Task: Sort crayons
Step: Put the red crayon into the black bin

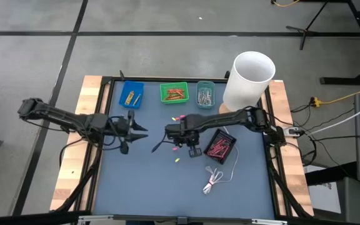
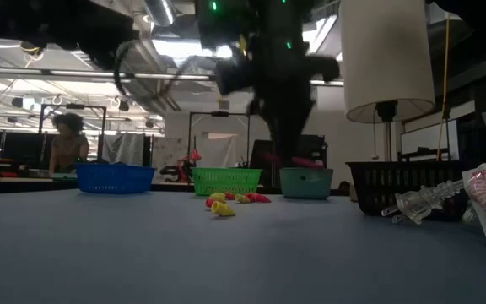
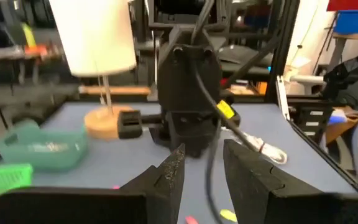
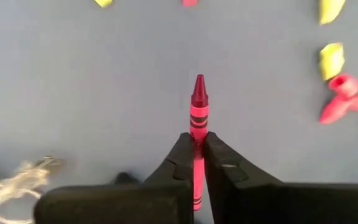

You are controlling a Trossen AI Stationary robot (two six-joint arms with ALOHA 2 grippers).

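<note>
Plainly, the left gripper point(image 1: 144, 131) waits over the mat's left half with its fingers spread, while the right gripper point(image 4: 197, 149) at centre pinches a slim pink-red wax crayon point(image 4: 198, 112) mid-length — a thin hold, so tilting could slip it.

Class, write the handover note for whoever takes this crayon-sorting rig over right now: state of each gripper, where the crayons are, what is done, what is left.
Right gripper: shut on a pink-red crayon, over the mat's middle.
Left gripper: open, empty, waiting left of centre.
Crayons: some already in the blue tray and green tray; the teal tray also holds pieces, colours unclear. Many red ones sit in the black basket. A few yellow and pink pieces lie loose on the mat.
Done: partial sorting into trays.
Left: place the held crayon, clear loose pieces and the basket.
</note>
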